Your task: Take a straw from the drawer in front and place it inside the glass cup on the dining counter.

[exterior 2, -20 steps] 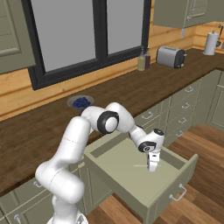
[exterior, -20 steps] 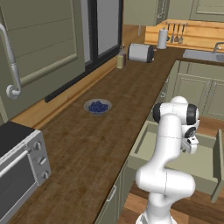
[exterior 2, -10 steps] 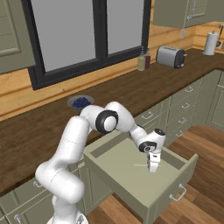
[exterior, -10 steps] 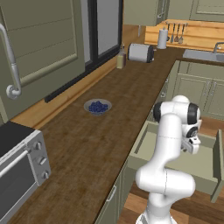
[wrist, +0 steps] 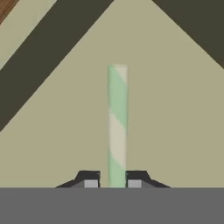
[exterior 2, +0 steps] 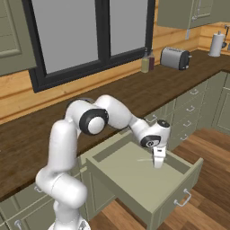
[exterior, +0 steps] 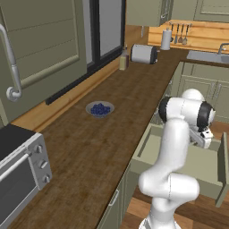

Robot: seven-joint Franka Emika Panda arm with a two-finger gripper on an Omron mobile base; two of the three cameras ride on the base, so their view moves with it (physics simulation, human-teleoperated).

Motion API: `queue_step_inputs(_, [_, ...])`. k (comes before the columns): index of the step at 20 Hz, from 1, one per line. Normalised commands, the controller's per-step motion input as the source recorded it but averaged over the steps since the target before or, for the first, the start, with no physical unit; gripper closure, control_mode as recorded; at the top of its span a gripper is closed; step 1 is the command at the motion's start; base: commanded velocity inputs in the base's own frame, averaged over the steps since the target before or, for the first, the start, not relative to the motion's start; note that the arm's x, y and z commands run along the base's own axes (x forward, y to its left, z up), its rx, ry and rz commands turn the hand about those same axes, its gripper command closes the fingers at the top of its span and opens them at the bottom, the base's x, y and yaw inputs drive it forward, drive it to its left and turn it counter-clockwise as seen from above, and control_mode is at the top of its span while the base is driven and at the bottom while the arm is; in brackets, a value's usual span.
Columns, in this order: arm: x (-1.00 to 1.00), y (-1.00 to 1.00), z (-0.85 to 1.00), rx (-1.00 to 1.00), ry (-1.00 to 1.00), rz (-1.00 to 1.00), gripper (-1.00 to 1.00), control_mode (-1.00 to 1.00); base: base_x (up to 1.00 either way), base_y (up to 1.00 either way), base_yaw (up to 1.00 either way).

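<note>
I have the gripper [exterior 2: 157,165] down inside the open drawer [exterior 2: 177,182], pointing at its floor. In the hand view the two fingertips [wrist: 90,180] sit close on either side of the straw [wrist: 117,127], one to each flank, with a visible gap between the left pad and the straw. I read the jaws as not yet pressed together on the straw, but around it near one end.

Position of the straw: it is a pale green-and-cream striped tube, inside the drawer. From the fingertips it runs straight up the hand view, so its long axis lies across the line between the fingers and across the direction the hand camera looks. In the right base view a thin pale line shows just beside the gripper over the drawer floor; it is too small there for me to confirm contact with the floor.

Relation that governs the next move: the free length of the straw lies roughly flat over the drawer floor, and the drawer walls stand around it on all sides. In my judgement the exit must go upward, across the straw's axis, until the free end stands above the front wall. A sideways move before that risks dragging the free end against the drawer wall and twisting it in the pinch.

The cup and dining counter are not in these views.
</note>
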Motion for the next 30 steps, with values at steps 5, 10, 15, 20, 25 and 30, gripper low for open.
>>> queue_step_inputs(5, [-0.28, 0.14, 1.00, -0.10, -0.08, 0.00, 1.00, -1.00, 0.00, 0.00, 0.00])
queue_step_inputs(10, [-0.38, 0.16, 1.00, -0.09, -0.08, 0.00, 1.00, -1.00, 0.00, 0.00, 0.00])
queue_step_inputs(15, [-0.48, 0.12, 1.00, -0.07, -0.06, 0.00, 1.00, -1.00, 0.00, 0.00, 0.00])
queue_step_inputs(20, [-0.45, 0.17, 1.00, -0.03, -0.01, 0.02, 1.00, -1.00, 0.00, 0.00, 0.00])
queue_step_inputs(25, [-0.46, 0.29, 0.98, -0.02, 0.00, 0.05, 1.00, -1.00, 0.00, 0.00, 0.00])
queue_step_inputs(30, [-0.51, 0.32, 0.81, -0.05, 0.00, 0.08, 1.00, -1.00, 0.00, 0.00, 0.00])
